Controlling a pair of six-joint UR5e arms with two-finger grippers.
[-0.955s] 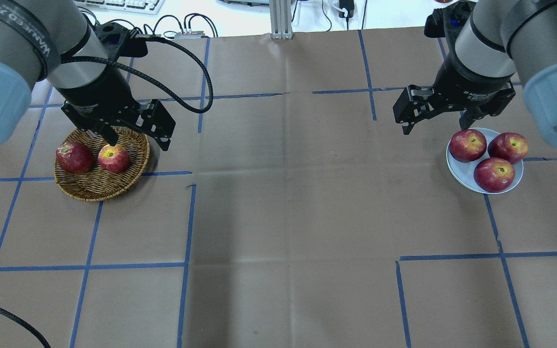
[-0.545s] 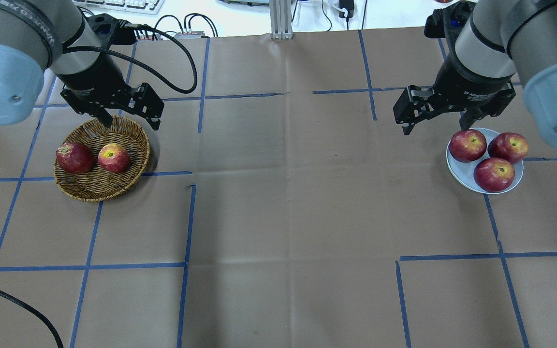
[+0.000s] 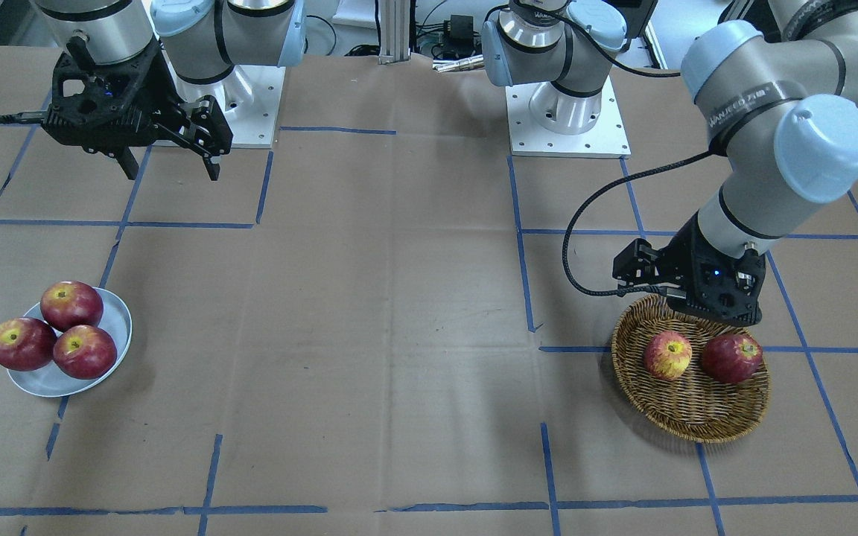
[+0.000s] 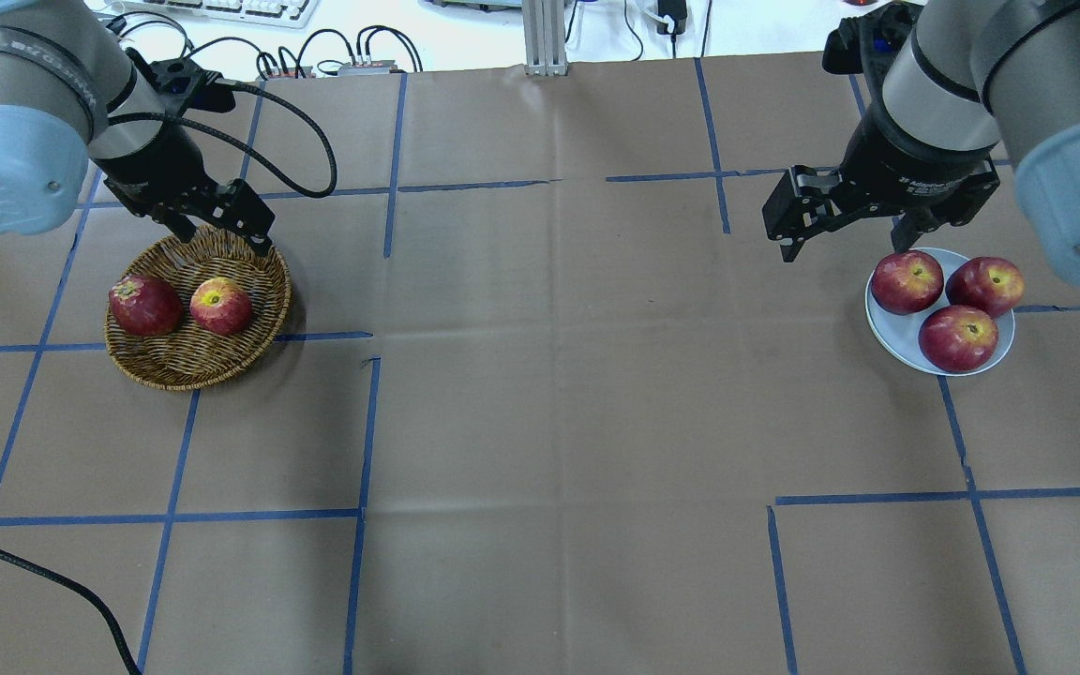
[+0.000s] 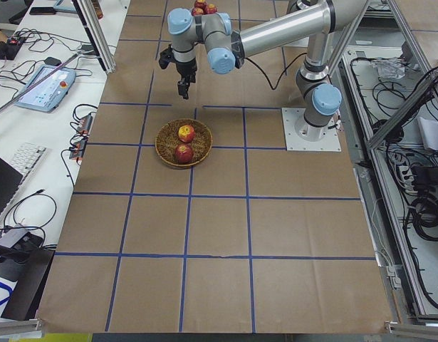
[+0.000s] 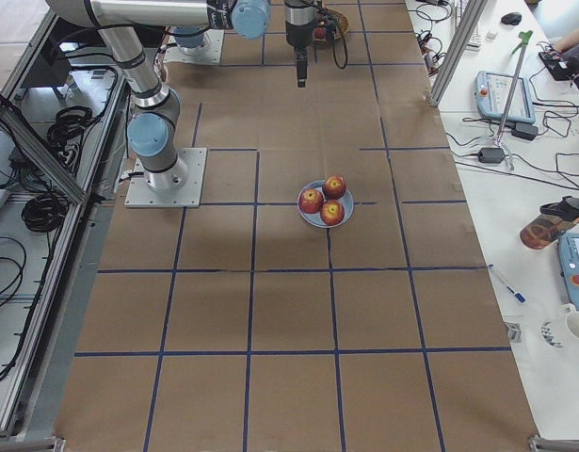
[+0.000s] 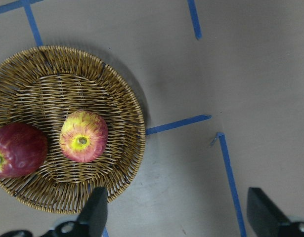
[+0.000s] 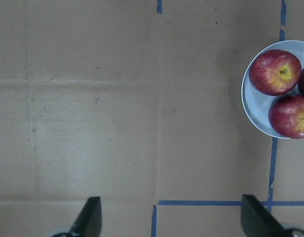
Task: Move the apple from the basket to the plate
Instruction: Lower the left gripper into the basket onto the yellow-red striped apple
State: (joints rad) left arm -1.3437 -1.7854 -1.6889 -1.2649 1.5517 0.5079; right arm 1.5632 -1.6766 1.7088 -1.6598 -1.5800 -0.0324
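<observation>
The lighter apple point(image 4: 220, 306), pinkish-red with a yellow top, lies in the wicker basket point(image 4: 174, 375) next to a dark red apple point(image 4: 144, 305). It also shows in the left wrist view point(image 7: 83, 136) and the front view point(image 3: 667, 355). My left gripper point(image 4: 221, 239) is open and empty over the basket's far rim, apart from the apple. The pale blue plate point(image 4: 896, 342) at the right holds three dark red apples. My right gripper point(image 4: 854, 239) is open and empty, up and to the left of the plate point(image 8: 250, 108).
Brown paper with blue tape lines covers the table. The left arm's black cable point(image 4: 306, 141) loops beyond the basket. An aluminium post point(image 4: 545, 37) stands at the far edge. The arm bases point(image 3: 567, 112) sit at the robot's side.
My left gripper has come down closer to the basket and looks smaller in view. It stays open. The right arm has not moved.
</observation>
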